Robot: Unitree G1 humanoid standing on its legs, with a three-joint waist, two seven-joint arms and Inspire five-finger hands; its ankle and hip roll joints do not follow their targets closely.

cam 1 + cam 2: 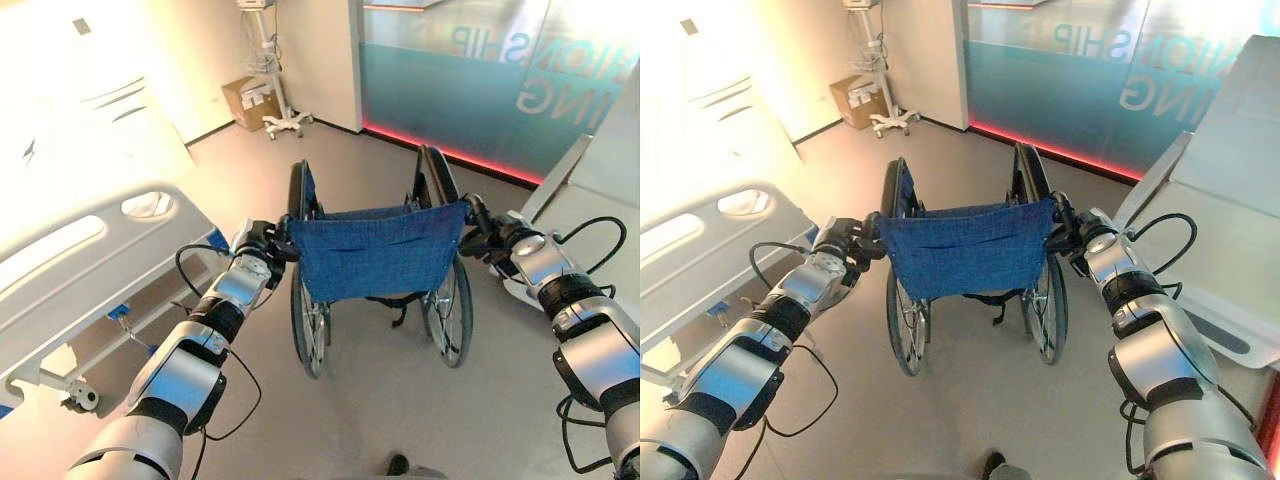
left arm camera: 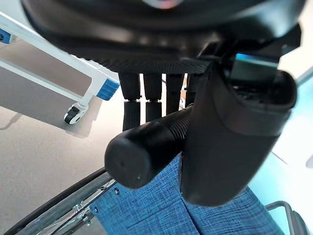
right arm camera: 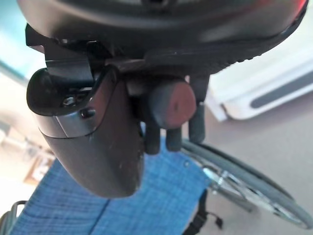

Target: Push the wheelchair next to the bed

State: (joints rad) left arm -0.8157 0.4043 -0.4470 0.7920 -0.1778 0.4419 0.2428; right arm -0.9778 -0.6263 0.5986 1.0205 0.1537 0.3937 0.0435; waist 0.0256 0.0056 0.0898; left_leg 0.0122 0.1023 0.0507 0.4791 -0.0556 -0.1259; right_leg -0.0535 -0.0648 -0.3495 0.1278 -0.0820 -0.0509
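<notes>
Squarely ahead of the robot stands the wheelchair point(image 1: 378, 262), seen from behind, its blue fabric backrest point(image 1: 378, 250) stretched between two push handles and its large spoked wheels resting on the grey floor point(image 1: 400, 400). The left hand point(image 1: 262, 245) is at the left push handle point(image 2: 146, 149); in the left wrist view its fingers point(image 2: 146, 105) are curled over the black ribbed grip and the thumb point(image 2: 230, 142) wraps the other side, so the grip is clasped. The right hand point(image 1: 492, 240) is at the right push handle point(image 3: 171, 104); in the right wrist view the fingers point(image 3: 173, 134) bend round the grip, whose round end shows between them and the thumb point(image 3: 93, 142).

A hospital bed point(image 1: 90, 260) with a pale side rail lies along the floor's left edge, just beside the left arm and a little apart from the wheelchair's left wheel. Another pale bed or stretcher point(image 1: 1230, 200) sits at the floor's right edge. At the far side, a glass partition point(image 1: 480, 80) bears large frosted lettering, seen mirrored and cut off, too partial to make out as a whole word; a red strip glows along its base. A cardboard box point(image 1: 248, 102) with an unreadable label and a wheeled stand point(image 1: 275, 90) stand in the far left corner.
</notes>
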